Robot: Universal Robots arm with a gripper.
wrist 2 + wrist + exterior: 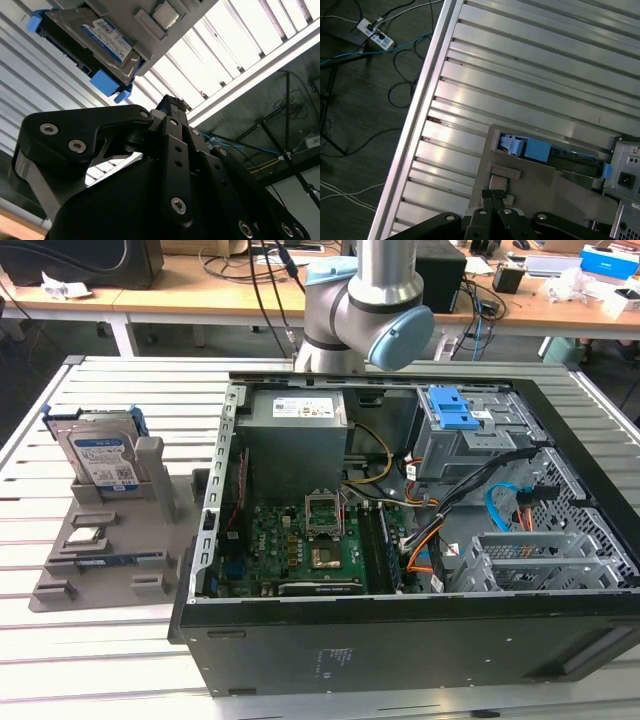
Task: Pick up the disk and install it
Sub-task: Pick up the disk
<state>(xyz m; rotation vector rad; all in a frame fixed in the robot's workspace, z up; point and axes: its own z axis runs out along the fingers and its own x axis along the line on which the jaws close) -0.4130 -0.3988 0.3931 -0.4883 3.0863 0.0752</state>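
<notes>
One open computer case (400,640) lies nearest on a slatted metal counter (90,660). At its nine o'clock, one grey holder (110,575) carries one small square chip (88,535) and, further back at ten o'clock, the one disk (100,453), propped on edge in its blue rails and untouched. Farthest, at twelve o'clock, stands the single arm (365,300); in the first wrist view its one hand (494,196) hangs above the holder, fingers pressed together on nothing, so the pickup seems not yet begun, and a grasp would call for spreading them to straddle the disk.
</notes>
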